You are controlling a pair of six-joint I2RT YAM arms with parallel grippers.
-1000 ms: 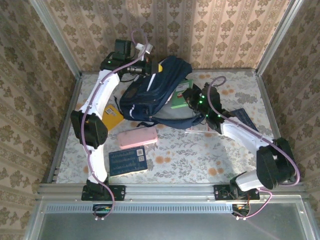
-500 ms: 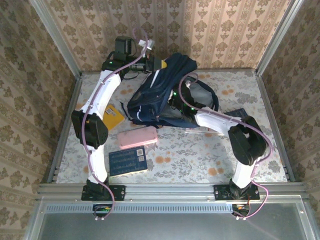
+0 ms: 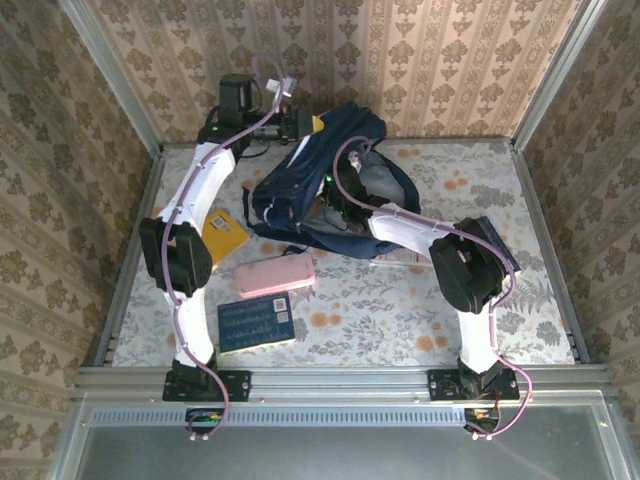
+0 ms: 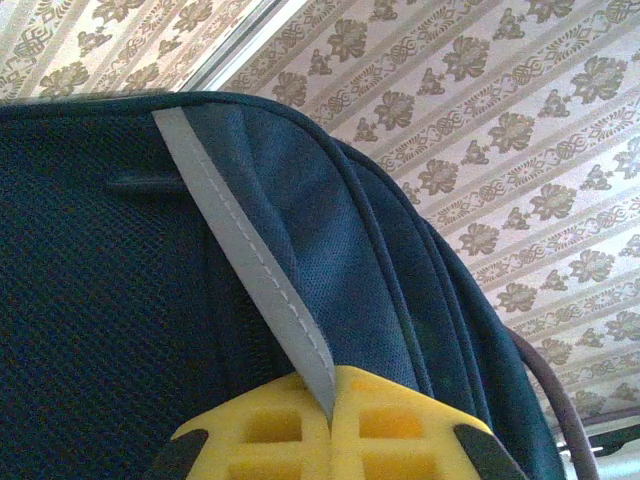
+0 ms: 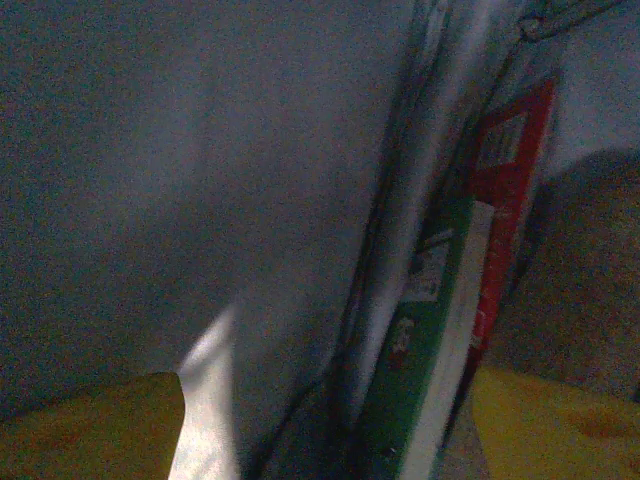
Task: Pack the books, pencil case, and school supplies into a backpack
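Left hand (image 3: 298, 124) pinched tight on the backpack (image 3: 300, 190), pads clamped on its grey strip (image 4: 250, 260), holding the top up at the far side of the desk (image 3: 400, 320). Right hand (image 3: 335, 195) reaches into the backpack mouth, fingers (image 5: 90, 425) spread wide, holding nothing. Blue book (image 3: 256, 322) flat on desk near the left arm base. Yellow book (image 3: 225, 233) left of the backpack, partly under the left arm. Navy book (image 3: 500, 240) right side, mostly hidden by the right arm. Pencil case (image 3: 275, 275) between blue book and backpack. Green pack (image 5: 410, 390) and red pack (image 5: 505, 200) upright inside the backpack, side by side, between the spread fingers.
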